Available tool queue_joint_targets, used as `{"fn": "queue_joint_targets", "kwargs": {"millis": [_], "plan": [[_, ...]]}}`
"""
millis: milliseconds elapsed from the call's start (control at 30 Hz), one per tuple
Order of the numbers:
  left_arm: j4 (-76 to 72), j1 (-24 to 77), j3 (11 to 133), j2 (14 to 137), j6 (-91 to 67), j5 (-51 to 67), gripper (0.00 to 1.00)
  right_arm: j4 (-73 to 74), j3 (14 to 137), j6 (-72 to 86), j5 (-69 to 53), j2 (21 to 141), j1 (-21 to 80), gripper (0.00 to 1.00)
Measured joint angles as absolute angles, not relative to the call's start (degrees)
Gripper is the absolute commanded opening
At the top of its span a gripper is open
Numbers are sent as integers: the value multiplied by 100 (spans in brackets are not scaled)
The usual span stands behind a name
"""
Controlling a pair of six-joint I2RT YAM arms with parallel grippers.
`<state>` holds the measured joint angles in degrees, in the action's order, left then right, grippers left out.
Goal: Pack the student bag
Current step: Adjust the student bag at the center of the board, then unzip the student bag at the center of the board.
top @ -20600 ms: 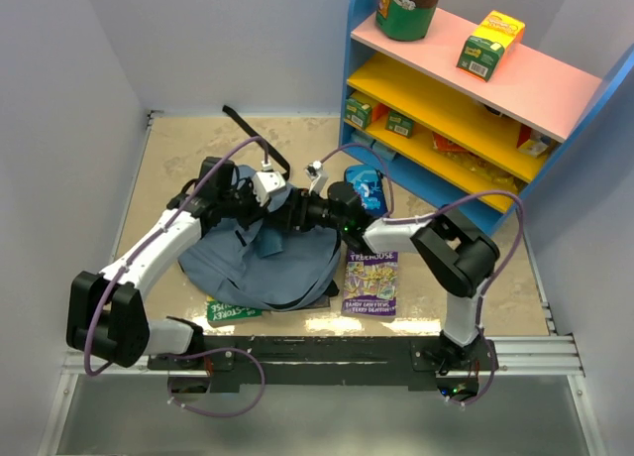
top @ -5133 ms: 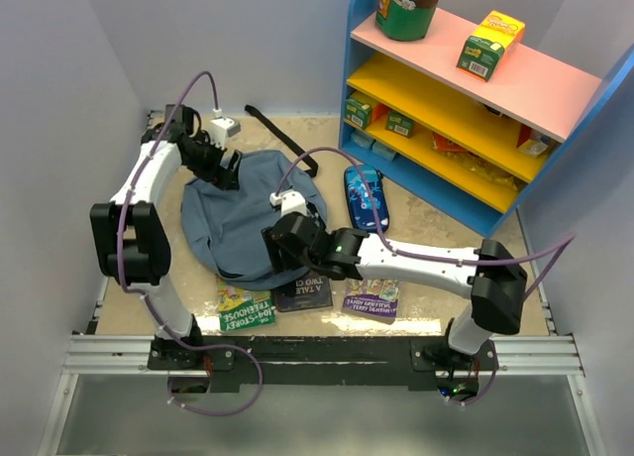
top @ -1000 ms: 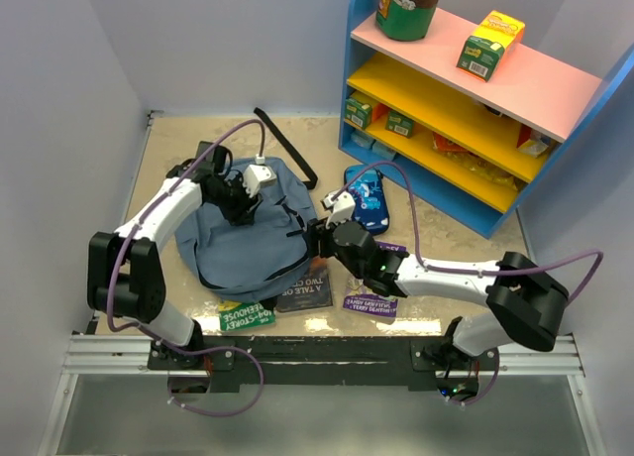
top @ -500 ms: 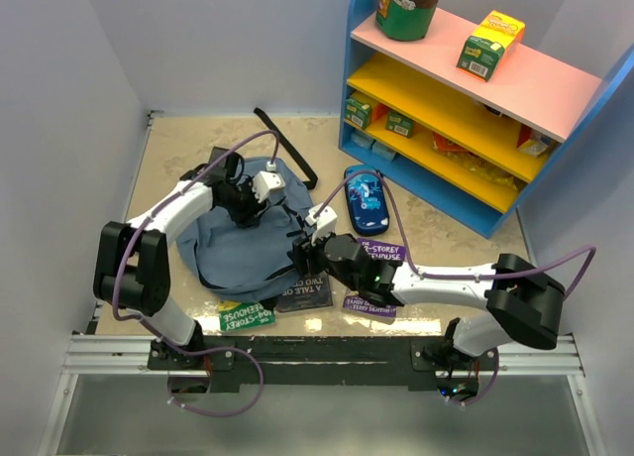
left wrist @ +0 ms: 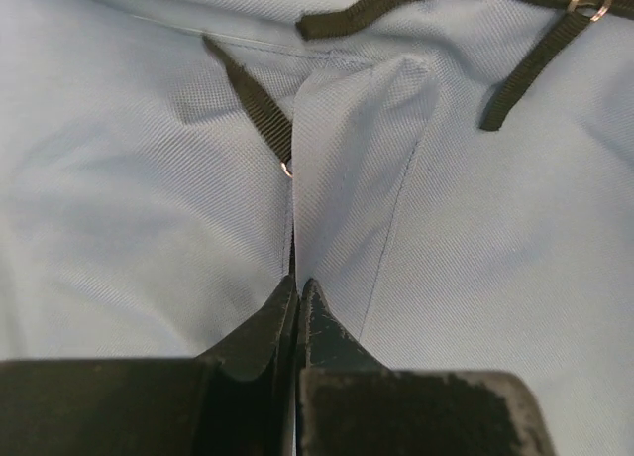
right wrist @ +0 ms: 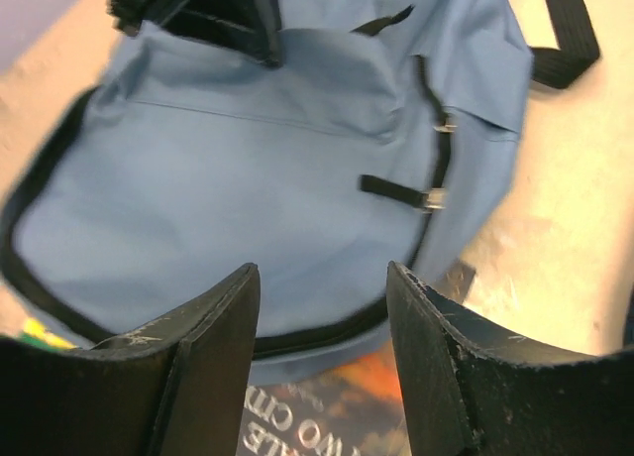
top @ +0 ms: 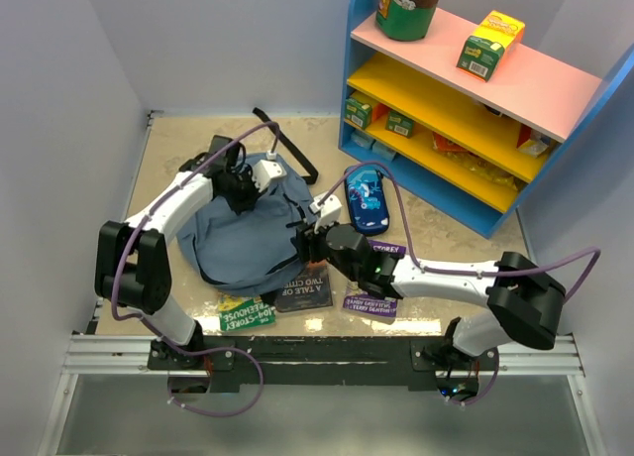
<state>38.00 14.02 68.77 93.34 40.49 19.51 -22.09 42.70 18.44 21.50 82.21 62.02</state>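
— Left gripper (left wrist: 296,289) is closed, its black fingers pinched together on a raised fold of the large soft slate-blue fabric backpack (top: 233,243); the cloth tents up straight ahead of the tips, with a thin black webbing tab (left wrist: 260,104) just beyond

— And the other one?

— Right gripper (right wrist: 322,278) is open, with nothing between its fingers. The backpack lies directly ahead of it and a little below, close but apart, filling most of that wrist's view

— Which way does the bag run from there?

— Its longer spread goes crosswise to the open fingers, from low on their left to high on their right. The black zipper (right wrist: 439,169) curves down the side to the right of the fingers, then along the near edge

— So which arm is nearer?

— The left, which is touching it, at the end far from the right gripper. The right is just beside the near rim, over a dark paperback book (top: 309,289) whose far edge disappears under the bag

— What does the next move turn on, do you think?

— My guess is the zipper line: with the left pinching the cloth up, the right would need to reach forward and to its own right along that black seam. I cannot tell from these views whether the bag is open at all
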Motion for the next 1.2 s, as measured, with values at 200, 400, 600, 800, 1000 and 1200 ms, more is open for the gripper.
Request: {"fn": "queue_joint_targets", "kwargs": {"millis": [200, 400, 600, 800, 1000, 1200], "plan": [[3850, 1400, 7712, 9332, 3691, 1824, 0, -2482, 4707, 1868, 1835, 8632, 6276, 49], [3981, 1400, 7887, 9312, 3607, 1863, 0, -2622, 4512, 2086, 1734, 9146, 6751, 43], [4270, 1400, 7889, 9275, 3647, 1868, 0, -2845, 4134, 2449, 1719, 9542, 6781, 46], [4469, 1400, 7933, 9244, 3774, 1817, 0, -2464, 4246, 2447, 1691, 9354, 6698, 60], [4418, 1393, 7703, 9166, 3972, 1776, 0, -1614, 5061, 2154, 1363, 8344, 5492, 62], [4294, 1393, 7210, 9067, 4165, 1728, 0, -1048, 6414, 1887, 1402, 8479, 4584, 59]]}}
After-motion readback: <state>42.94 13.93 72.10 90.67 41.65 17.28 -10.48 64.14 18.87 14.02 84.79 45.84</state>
